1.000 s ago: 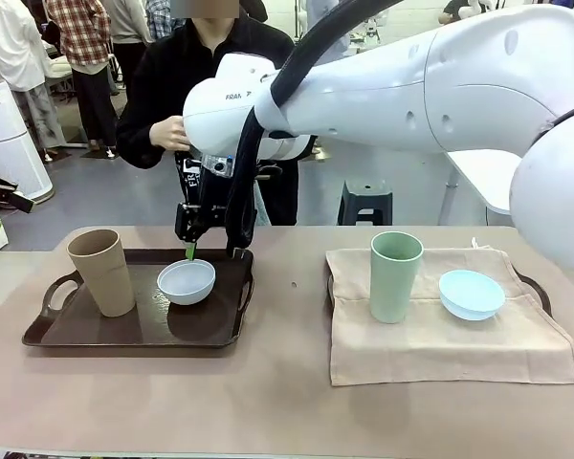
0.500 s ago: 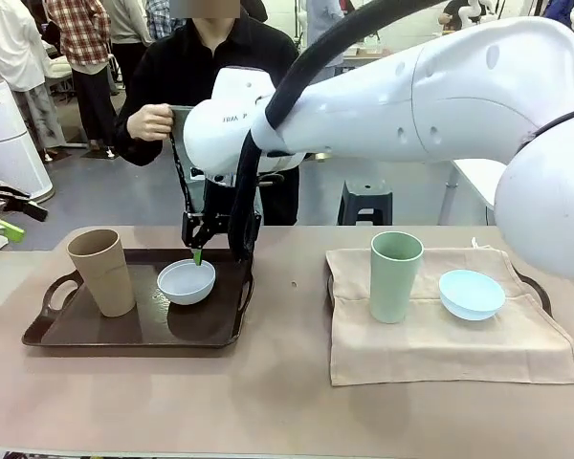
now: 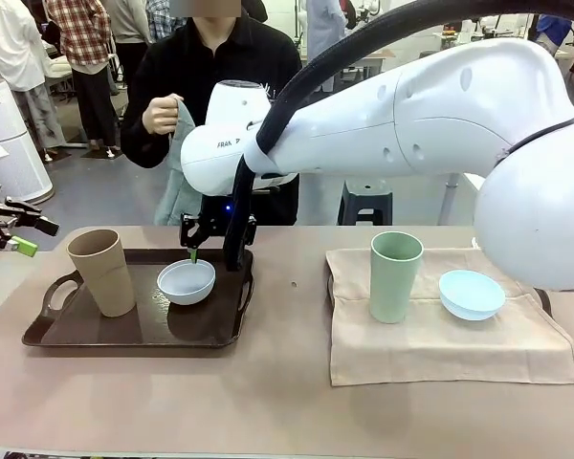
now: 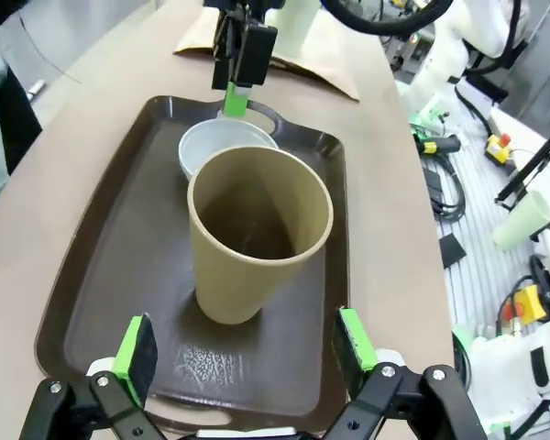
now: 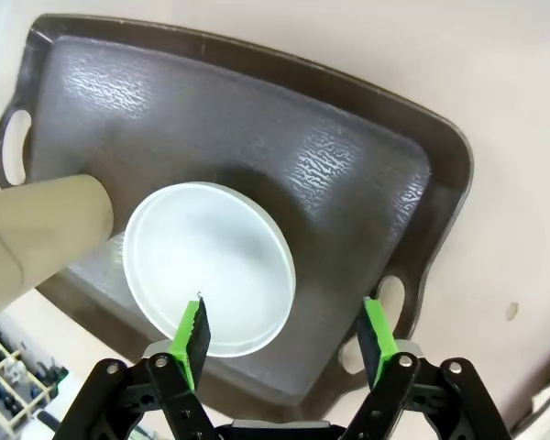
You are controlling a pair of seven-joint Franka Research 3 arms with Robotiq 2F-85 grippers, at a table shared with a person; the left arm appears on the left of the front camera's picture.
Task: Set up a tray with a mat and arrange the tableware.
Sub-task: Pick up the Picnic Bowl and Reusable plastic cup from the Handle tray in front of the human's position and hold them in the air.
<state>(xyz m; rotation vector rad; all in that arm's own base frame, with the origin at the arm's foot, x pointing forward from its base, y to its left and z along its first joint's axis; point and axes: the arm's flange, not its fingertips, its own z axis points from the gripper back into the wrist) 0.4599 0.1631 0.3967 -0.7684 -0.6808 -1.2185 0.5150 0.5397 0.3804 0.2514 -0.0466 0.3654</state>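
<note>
Tray (image 3: pixel 124 330) on the left is bare, carrying tan cup (image 3: pixel 102 271) and white bowl (image 3: pixel 187 281). It probably needs its mat next, since the person holds a cloth (image 3: pixel 179 182). Right-side mat (image 3: pixel 430 349) has green cup (image 3: pixel 395 276) and blue bowl (image 3: pixel 472 294) set. Right gripper (image 5: pixel 285 332) is spread and empty, poised astride the white bowl's rim. Left gripper (image 4: pixel 246 346) is spread and empty, facing the tan cup. Tan table (image 3: pixel 268 402), busy workshop behind.

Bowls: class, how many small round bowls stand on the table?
2. A small round white bowl sits in the dark brown tray at left; a small round light blue bowl rests on the beige cloth mat at right. None looks hidden.
</note>
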